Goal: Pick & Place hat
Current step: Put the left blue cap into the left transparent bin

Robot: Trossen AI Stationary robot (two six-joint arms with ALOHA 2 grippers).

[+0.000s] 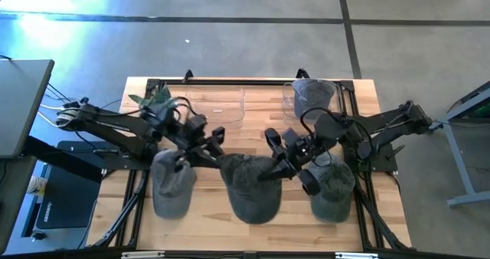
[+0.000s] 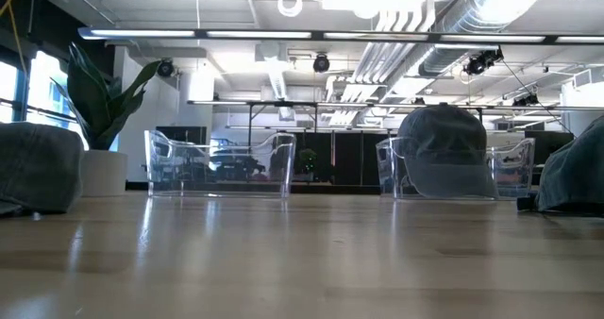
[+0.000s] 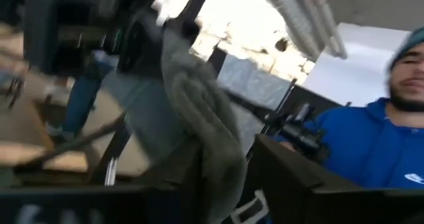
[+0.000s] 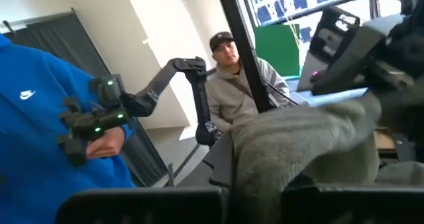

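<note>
Several grey caps are in view. The middle hat (image 1: 251, 188) sits between both grippers above the table's near centre. My left gripper (image 1: 218, 153) is opening at its left edge and my right gripper (image 1: 277, 169) is shut on its right edge. In the wrist views grey cloth (image 3: 205, 124) (image 4: 298, 144) fills the space between each arm's fingers. The low view shows neither this hat nor the grippers. A second hat (image 1: 172, 186) lies crown-up on the table at the left and a third (image 1: 333, 188) at the right. A fourth hat (image 1: 314, 98) sits in the far right clear bin (image 2: 444, 154). My left gripper is opening around the middle hat's left edge (image 3: 215, 164), slanting in from the table's far left. The hat is lifted clear of the table. My right gripper pinches the hat's right edge (image 4: 265, 177) between its two fingers, slanting in from the far right, and the cloth bunches up above the fingers.
An empty clear bin (image 1: 218, 104) stands at the far centre-left, with a potted plant (image 1: 153, 99) beside it. Bare wood lies between the bins and the hats. A person in blue (image 3: 371, 144) and a person in a grey hoodie (image 4: 238, 91) are near the table.
</note>
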